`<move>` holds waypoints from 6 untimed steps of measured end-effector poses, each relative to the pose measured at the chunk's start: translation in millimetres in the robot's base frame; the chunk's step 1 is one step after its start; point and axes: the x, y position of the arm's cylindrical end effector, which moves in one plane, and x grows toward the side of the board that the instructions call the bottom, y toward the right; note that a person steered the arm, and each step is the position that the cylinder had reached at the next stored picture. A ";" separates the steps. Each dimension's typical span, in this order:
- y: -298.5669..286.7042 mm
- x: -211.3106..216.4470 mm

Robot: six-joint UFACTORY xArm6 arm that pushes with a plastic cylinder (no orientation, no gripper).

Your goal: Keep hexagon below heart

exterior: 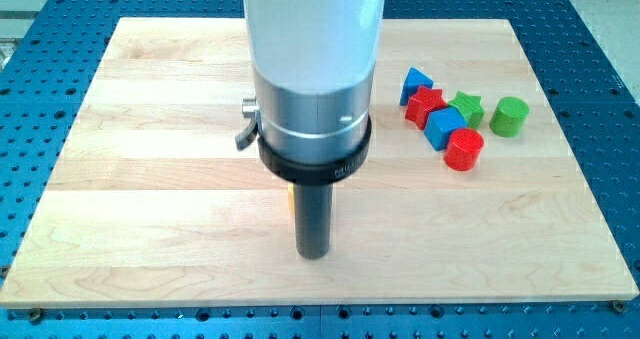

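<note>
1. Now you can see my tip [314,254] down on the wooden worktop [150,179], near the view's bottom and a little left of the middle
2. You see no jaws on this arm, only a big white and silver body with a dark rod under it, so you cannot tell open or closed
3. Just left of the rod a thin bit of a yellow block [290,201] peeks out. Most of it hides behind the rod, so you cannot tell its shape or if my tip touches it
4. Over on the view's right sits a small bunch of six blocks, well apart from my tip
5. At the top of the bunch is a blue block [416,83] that looks like a triangle
6. Right below it is a red block [425,106] with a bumpy edge, and they look like they touch
7. Beside that, to the right, is a green star [466,107]
8. Farthest right stands a green round block [510,116], a little apart from the star
9. A second blue block [443,127] lies between the red bumpy one and a red round block [464,150], which is the lowest in the bunch
10. You cannot tell for sure which block is the hexagon or which is the heart, so you cannot tell if one is below the other
</note>
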 end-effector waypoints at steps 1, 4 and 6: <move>0.0 7.4; -8.8 -171.6; -11.2 -231.2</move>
